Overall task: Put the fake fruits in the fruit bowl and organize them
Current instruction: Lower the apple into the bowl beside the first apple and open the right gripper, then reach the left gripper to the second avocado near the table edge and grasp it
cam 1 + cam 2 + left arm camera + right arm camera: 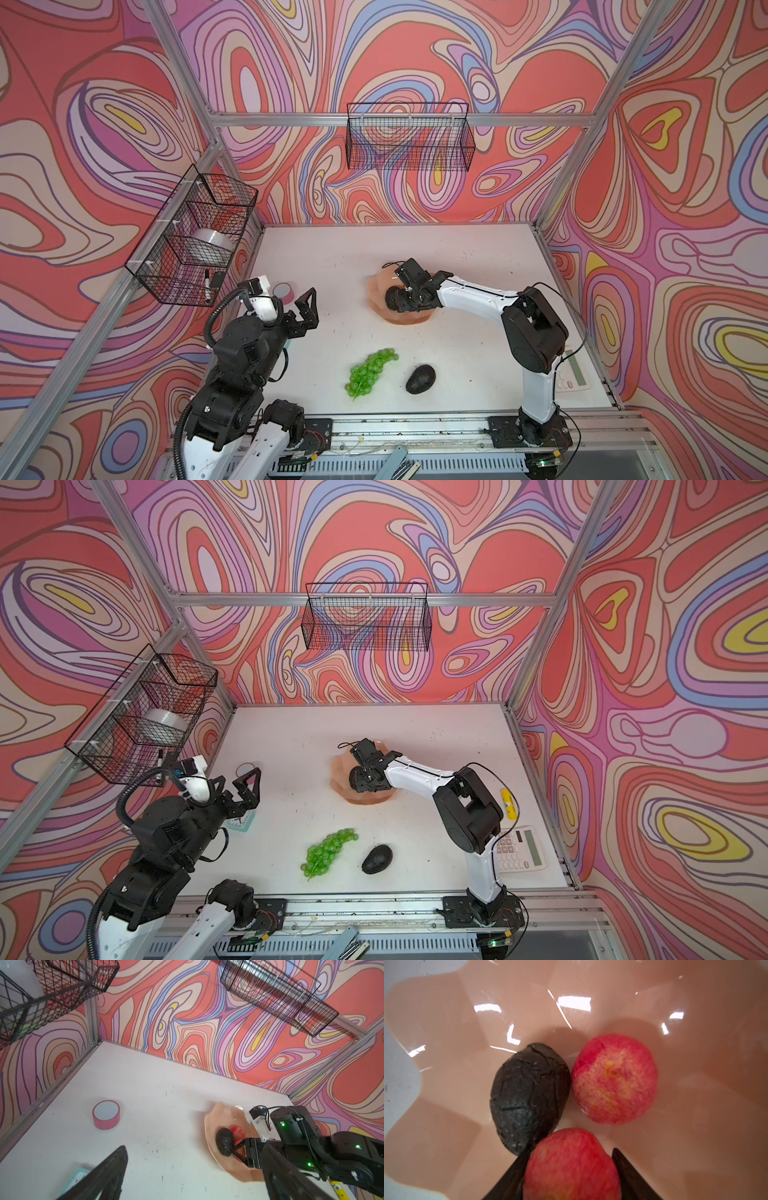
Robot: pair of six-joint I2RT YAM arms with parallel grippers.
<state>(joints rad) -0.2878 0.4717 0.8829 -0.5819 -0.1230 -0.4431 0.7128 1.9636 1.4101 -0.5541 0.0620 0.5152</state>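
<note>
Right gripper (571, 1150): fingers on either side of the near apple (571, 1167), low inside the fruit bowl (695, 1022). Whether they pinch it or stand just clear cannot be told (the apple is blurred).
Near apple: just beside the bowl avocado (529, 1097) and close to the far apple (614, 1080). Those two lie on the bowl floor, almost touching.
Left gripper (308, 311): jaws spread wide, nothing between them, over the left side of the table (332, 257).
Table: green grapes (371, 371) and loose avocado (420, 378), side by side near the front edge, well apart from the bowl.
</note>
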